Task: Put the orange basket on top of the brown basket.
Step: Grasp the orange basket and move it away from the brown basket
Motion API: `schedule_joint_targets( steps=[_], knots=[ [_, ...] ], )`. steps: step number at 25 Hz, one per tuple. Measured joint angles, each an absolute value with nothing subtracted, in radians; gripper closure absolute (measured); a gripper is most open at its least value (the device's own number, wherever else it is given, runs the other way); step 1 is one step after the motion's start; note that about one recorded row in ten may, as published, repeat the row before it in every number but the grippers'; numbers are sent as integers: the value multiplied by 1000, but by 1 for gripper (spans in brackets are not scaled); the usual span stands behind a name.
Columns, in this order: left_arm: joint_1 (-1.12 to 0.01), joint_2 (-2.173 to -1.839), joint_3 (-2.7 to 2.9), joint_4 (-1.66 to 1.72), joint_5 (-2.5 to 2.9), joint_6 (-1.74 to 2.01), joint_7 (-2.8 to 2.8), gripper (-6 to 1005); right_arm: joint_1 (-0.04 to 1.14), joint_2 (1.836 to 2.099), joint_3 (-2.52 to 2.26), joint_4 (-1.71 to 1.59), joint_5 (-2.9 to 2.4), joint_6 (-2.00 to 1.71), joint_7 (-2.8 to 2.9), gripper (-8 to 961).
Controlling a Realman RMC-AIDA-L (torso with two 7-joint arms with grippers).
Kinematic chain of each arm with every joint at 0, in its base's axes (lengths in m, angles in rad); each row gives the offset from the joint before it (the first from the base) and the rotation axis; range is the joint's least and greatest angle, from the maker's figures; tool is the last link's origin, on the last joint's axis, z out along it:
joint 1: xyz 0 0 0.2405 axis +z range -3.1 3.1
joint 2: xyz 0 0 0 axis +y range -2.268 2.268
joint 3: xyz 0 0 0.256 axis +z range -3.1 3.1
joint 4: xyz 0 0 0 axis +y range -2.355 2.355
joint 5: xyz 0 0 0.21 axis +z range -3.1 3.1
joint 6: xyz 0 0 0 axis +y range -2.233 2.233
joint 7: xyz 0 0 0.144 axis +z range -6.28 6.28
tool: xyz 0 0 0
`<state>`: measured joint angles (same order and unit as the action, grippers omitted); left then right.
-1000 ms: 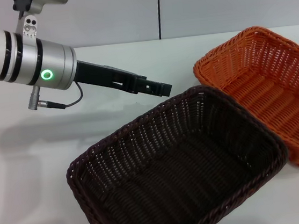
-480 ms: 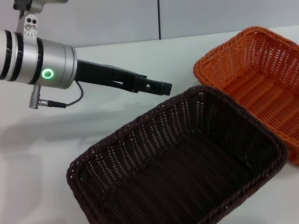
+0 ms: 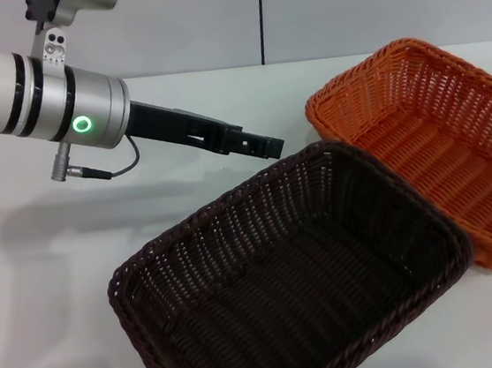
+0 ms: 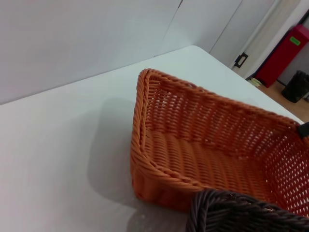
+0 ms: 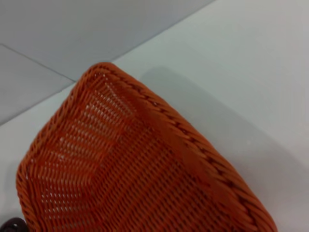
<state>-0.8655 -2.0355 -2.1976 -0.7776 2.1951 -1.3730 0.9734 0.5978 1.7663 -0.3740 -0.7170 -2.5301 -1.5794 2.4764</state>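
A smooth white flat table [image 3: 50, 259] meets a pale grey panelled wall [image 3: 367, 1], with a red cabinet [image 4: 285, 53] far off.

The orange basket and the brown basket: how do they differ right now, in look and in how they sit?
The orange basket is bright orange; the brown basket is almost black. In the head view the brown one lies nearer the robot and cut off by the bottom edge, while the orange one sits farther back to the right, cut off by the picture's edge. The brown basket's corner overlaps the orange one's side. Both are empty, rectangular, woven, with sloped sides and braided rims.
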Motion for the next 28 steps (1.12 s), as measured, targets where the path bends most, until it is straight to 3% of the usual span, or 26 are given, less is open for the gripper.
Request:
schedule_joint_targets(
  steps=[8,17,28],
  knots=[
    [-869,-2033,-2197,-778,2197,-1365,974,140,601,1784,-386,-677,-2531,-1510,2472,234],
    [-867,-2025,-2197,-777,2197,-1350,974,140,593,1825,-385,-682,-2522,-1433,2412,236],
    [-871,-2023,-2200,-752,2197,-1327,984,140,548,1832,-381,-686,-2441,-1370,2370,704]
  ],
)
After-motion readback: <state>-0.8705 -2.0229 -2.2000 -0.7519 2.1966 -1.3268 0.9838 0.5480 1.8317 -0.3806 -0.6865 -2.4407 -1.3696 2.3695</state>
